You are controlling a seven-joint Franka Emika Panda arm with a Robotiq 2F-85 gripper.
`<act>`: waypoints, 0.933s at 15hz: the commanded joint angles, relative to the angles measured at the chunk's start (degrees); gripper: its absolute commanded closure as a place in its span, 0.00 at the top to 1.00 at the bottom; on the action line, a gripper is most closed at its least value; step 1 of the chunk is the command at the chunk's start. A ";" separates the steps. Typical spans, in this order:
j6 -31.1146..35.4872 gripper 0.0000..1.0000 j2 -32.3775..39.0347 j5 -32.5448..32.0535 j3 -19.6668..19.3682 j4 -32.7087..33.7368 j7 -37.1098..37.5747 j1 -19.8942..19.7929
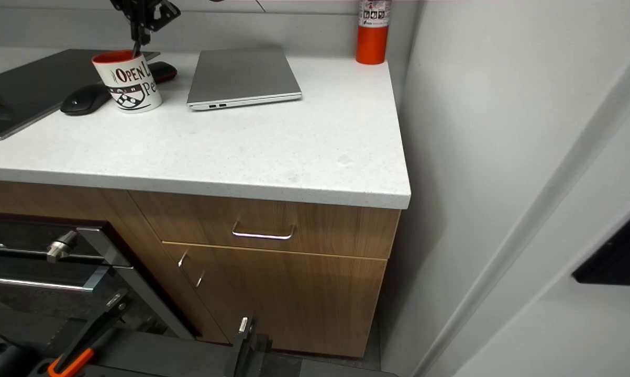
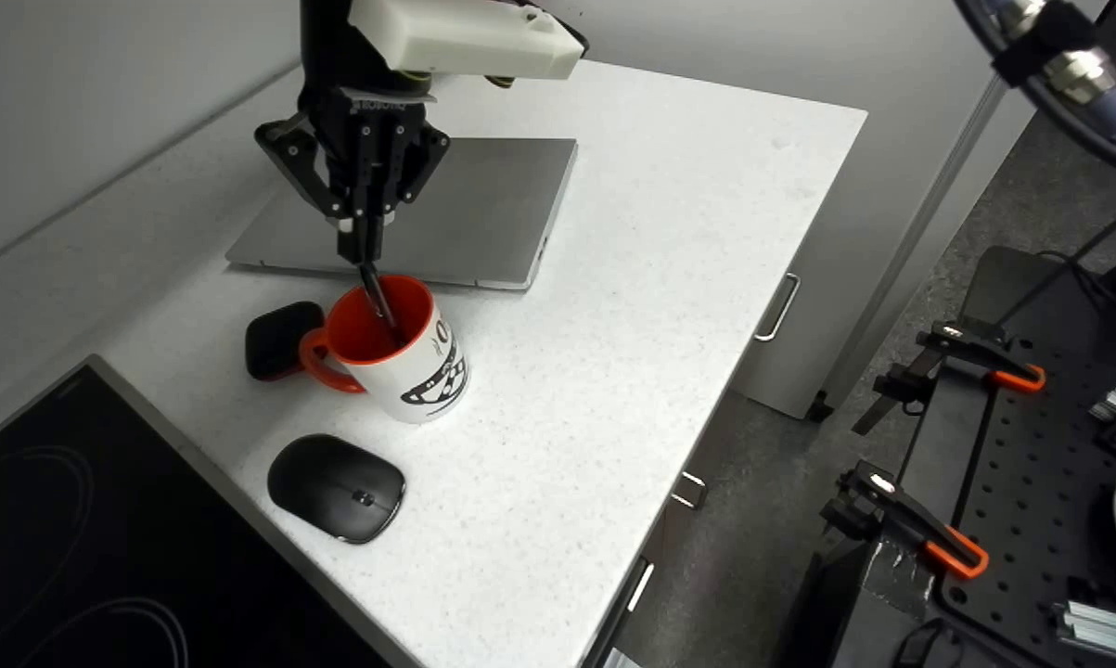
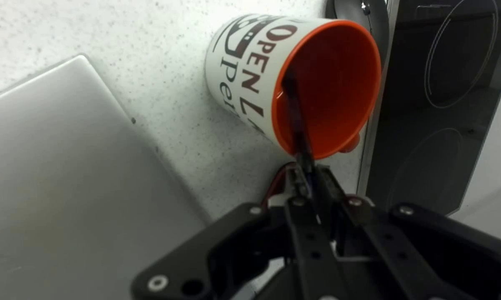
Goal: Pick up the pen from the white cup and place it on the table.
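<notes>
gripper pinches dark pen, jaws nearly together, upper end obscured between them, lower tip indistinct inside white cup beneath.

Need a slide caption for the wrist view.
Gripper closed on the pen, its far end inside the white cup.

White cup, dark-lettered, red inside
</notes>
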 commanded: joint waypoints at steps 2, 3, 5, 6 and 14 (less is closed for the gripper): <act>0.00 0.00 0.38 3.04 1.19 0.93 -1.44 -1.36; -0.09 0.00 0.34 3.40 1.25 0.93 -1.65 -1.42; -0.14 0.00 -0.20 3.63 1.27 0.66 -1.76 -1.37; -0.18 0.00 -0.70 3.92 1.31 0.47 -2.05 -1.42; -1.46 0.00 -10.56 2.33 0.17 -3.68 -1.72 -0.93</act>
